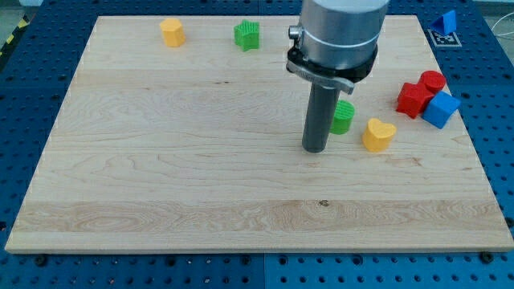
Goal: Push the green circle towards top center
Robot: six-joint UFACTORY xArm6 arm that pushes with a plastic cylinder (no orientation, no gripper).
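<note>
The green circle (344, 117) is a short green cylinder on the wooden board (201, 177), right of centre. It is partly hidden behind my rod. My tip (315, 149) rests on the board just left of and slightly below the green circle, touching or nearly touching it. A green star-shaped block (247, 35) sits near the view's top centre.
A yellow heart (378, 134) lies just right of the green circle. A yellow block (172, 32) sits at the top left. A red star-like block (414, 99), a red cylinder (432, 81) and a blue cube (441, 109) cluster at the right edge. A blue block (446, 21) lies off the board, top right.
</note>
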